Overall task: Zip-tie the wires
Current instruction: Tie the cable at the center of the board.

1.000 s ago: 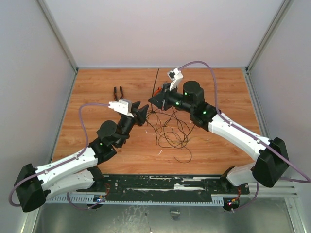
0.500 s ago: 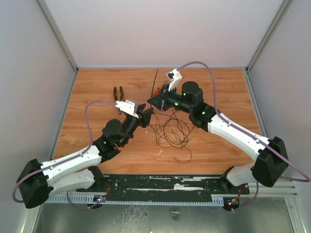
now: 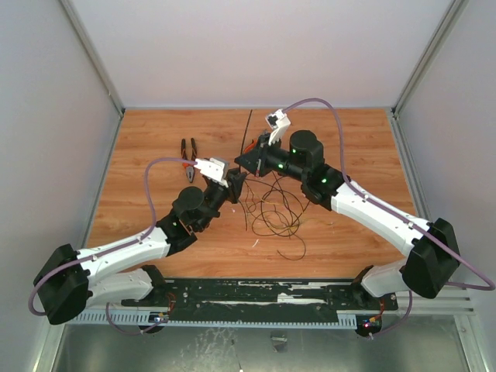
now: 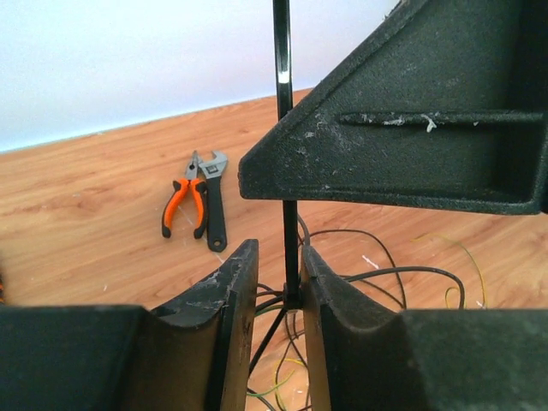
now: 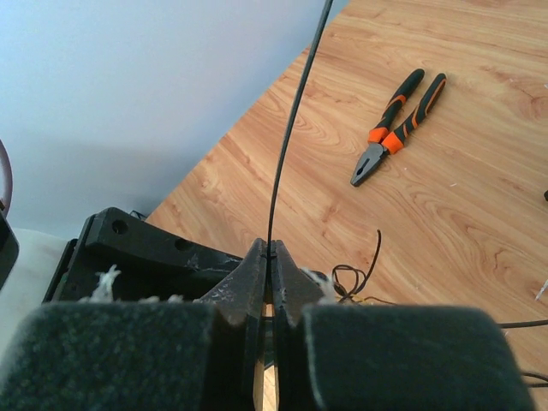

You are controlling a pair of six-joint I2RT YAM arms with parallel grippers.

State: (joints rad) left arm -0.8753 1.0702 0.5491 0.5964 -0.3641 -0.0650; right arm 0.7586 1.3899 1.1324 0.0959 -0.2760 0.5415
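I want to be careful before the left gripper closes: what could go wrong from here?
The left gripper flanks the zip tie without clamping it, and wires loop just beneath; closing might pinch a wire too. The right gripper pinches the strip at one narrow spot, so a pull from the left could make it slip or twist.

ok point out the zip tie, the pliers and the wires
zip tie (image 4: 282,51), left wrist view, upper stretch of the strip
pliers (image 5: 368,164), right wrist view, metal head
wires (image 3: 273,209), top view, middle of the tangle
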